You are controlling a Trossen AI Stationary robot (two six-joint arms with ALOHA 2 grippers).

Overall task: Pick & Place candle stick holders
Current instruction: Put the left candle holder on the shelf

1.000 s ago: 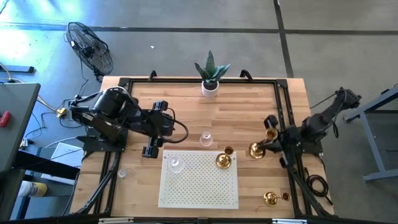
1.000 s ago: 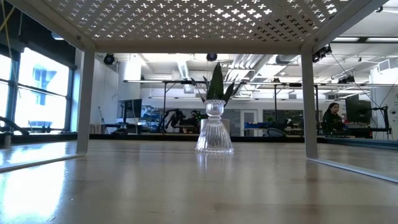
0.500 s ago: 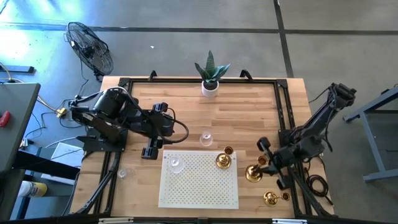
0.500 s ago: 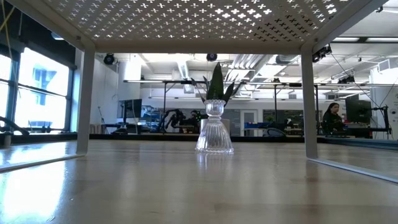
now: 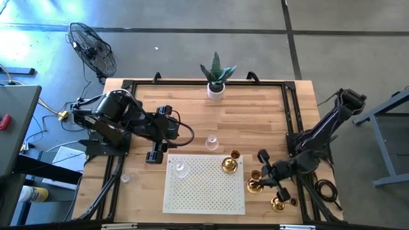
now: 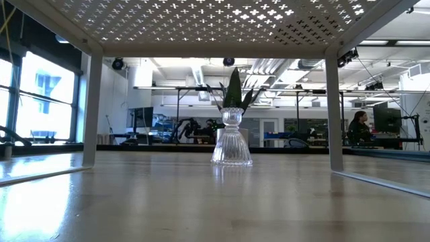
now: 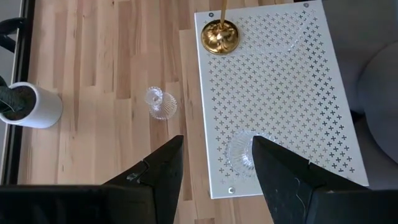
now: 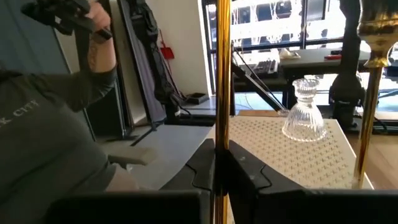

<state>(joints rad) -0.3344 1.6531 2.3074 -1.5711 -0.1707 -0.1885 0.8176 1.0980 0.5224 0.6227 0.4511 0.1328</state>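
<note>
Right gripper [image 5: 261, 181], fingers clamped on thin stem of shiny gold brass candle stick holder [image 5: 255, 186], now carried from far right toward near-right edge of white perforated rack [image 5: 204, 204]; placement imminent. Left gripper [image 7: 214, 165] open, idle over rack's left end

In the right wrist view the gold stem [image 8: 222, 93] clamped between the fingers [image 8: 205, 165] runs out past the picture's upper edge, so its cup is unseen, and its base is hidden below them. A second gold holder [image 8: 372, 68] at the edge of that view is cut off above and at the side. A person's torso and arm fill one side there, the rest of the person out of frame. In the low view the white perforated stand [image 6: 201, 20] shows only its underside and legs; what stands on it is hidden. In the high view the clear glass holder [image 5: 126, 178] by the desk's left edge is faint.
</note>
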